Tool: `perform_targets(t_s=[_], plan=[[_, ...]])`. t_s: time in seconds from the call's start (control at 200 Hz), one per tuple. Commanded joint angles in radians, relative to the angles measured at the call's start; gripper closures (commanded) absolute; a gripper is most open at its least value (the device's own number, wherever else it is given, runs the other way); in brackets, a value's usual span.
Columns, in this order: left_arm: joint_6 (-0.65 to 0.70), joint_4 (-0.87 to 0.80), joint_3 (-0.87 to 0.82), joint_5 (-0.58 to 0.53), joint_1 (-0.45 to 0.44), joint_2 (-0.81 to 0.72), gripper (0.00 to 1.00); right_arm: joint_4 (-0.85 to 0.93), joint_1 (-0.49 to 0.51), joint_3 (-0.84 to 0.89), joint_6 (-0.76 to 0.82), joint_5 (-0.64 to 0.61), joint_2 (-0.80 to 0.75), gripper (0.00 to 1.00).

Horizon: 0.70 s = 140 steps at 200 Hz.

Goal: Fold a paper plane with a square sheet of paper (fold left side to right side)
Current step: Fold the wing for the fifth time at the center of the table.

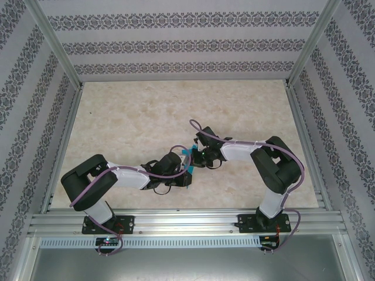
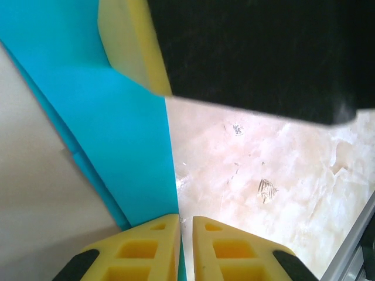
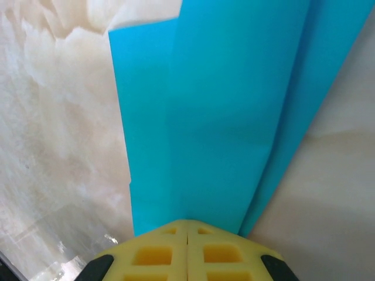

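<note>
The square sheet of paper (image 1: 188,153) is bright teal-blue and creased into long overlapping layers. It lies on the table between both grippers near the table's middle. My left gripper (image 1: 187,171) is shut on one edge; in the left wrist view a teal strip (image 2: 117,117) runs down between the yellow fingertips of the left gripper (image 2: 186,219). My right gripper (image 1: 197,159) is shut on the paper from the opposite side. In the right wrist view the folded sheet (image 3: 222,117) fans out from the closed tips of the right gripper (image 3: 187,222). The right gripper's yellow pad (image 2: 132,41) presses the sheet's upper part.
The marble-patterned table (image 1: 176,111) stretches bare behind and beside the arms. Aluminium rails (image 1: 187,219) run along the near edge, and a rail (image 2: 351,252) shows at the lower right of the left wrist view. Patterned walls (image 1: 176,47) enclose three sides.
</note>
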<state>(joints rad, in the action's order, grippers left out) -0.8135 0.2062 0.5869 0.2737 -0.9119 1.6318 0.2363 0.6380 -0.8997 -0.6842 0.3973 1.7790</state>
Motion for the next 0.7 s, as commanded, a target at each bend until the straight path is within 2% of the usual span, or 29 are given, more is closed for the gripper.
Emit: perform_targets(t_s=[0.0,0.694], plan=[[-0.014,-0.128,-0.055,0.021,-0.030,0.056,0.84,-0.043,-0.059,-0.033,0.039,-0.146,0.039,0.93],[-0.019,-0.116,-0.070,0.022,-0.030,0.049,0.85,0.048,-0.165,-0.193,0.136,-0.202,0.144,0.93]])
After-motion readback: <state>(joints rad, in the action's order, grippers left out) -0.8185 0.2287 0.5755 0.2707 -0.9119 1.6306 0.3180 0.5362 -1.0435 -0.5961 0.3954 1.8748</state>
